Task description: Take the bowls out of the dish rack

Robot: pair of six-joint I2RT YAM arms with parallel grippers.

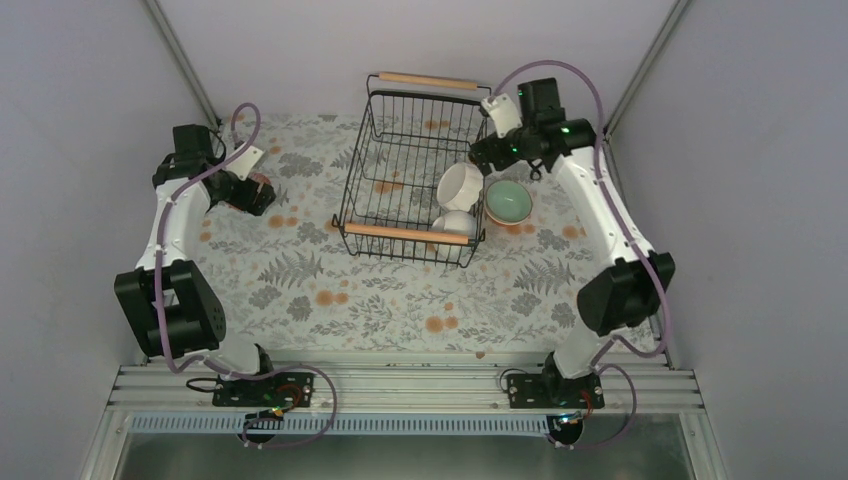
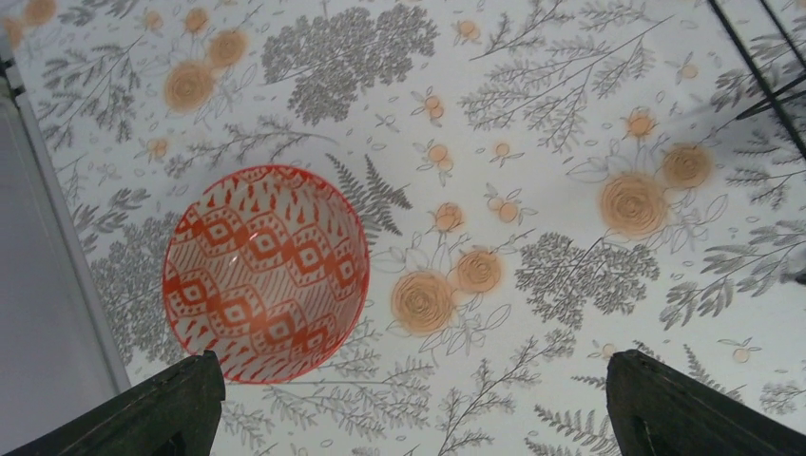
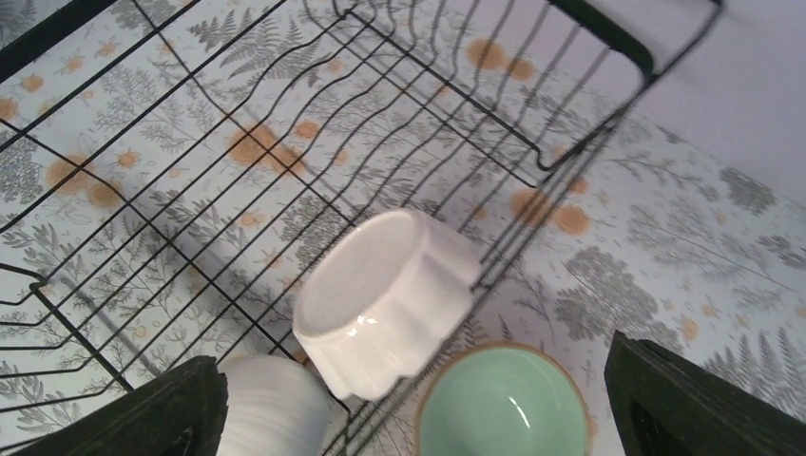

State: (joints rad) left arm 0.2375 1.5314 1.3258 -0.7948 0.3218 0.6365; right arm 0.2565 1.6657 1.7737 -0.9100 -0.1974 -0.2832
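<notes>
Left end effector (image 2: 413,399): fingers spread wide, nothing between them, hanging over the desk (image 1: 330,290) well to the left of the dish rack (image 1: 400,160). Directly below it, a red-orange patterned bowl (image 2: 265,274) sits upright on the floral cover, outside the rack and apart from it; its rim lies just beside my left finger in the wrist view. Right end effector (image 3: 418,389): also spread wide and empty, poised above the rack's right side, near the far right corner. Inside the rack, a scalloped white bowl (image 3: 385,299) lies tipped on its side against the right wall, its base turned toward the rack's interior. A second white bowl (image 3: 276,404) sits in the rack's near right corner, just beside the scalloped one; whether the two touch I cannot tell. A mint-green bowl (image 3: 504,404) stands upright on the desk just outside the rack's right wall, close to the wire. The rest of the rack floor shows only wire.
</notes>
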